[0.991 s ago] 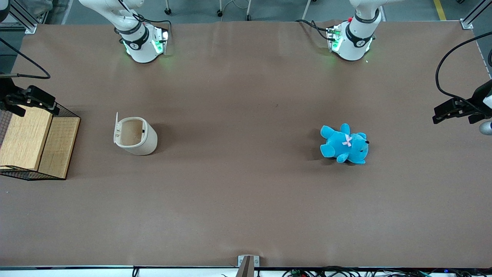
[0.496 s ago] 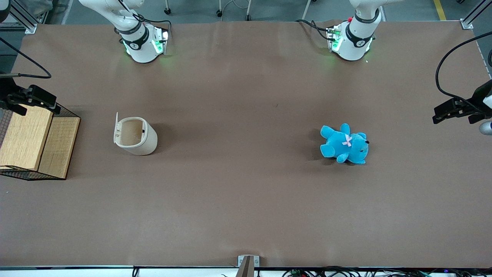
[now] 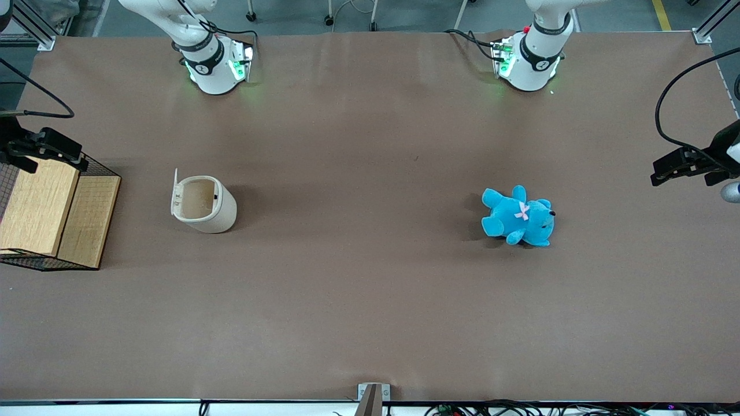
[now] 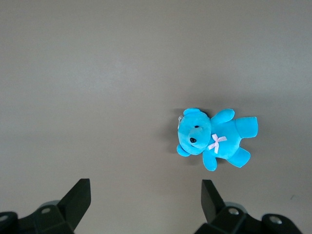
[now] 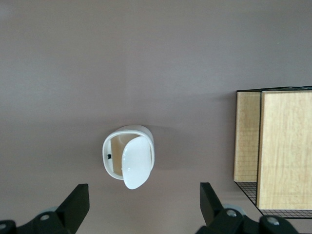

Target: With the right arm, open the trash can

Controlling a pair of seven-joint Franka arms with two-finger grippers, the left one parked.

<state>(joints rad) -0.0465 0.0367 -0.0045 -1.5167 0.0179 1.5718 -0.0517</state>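
The trash can (image 3: 203, 203) stands on the table (image 3: 370, 300) with its lid (image 3: 174, 193) raised, near the wire basket (image 3: 98, 167). Farther back, the gripper (image 3: 55, 151) hangs above bare table beside that basket, fingers (image 5: 75, 204) spread apart.

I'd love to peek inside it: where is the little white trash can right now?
The trash can stands lid-up toward the working arm's end of the table, beside the wire basket; the open tool hangs above bare table beside that basket.

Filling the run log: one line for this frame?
cream-white plastic trash can: lid up | right gripper: open, empty, above bare table | blue teddy: untouched
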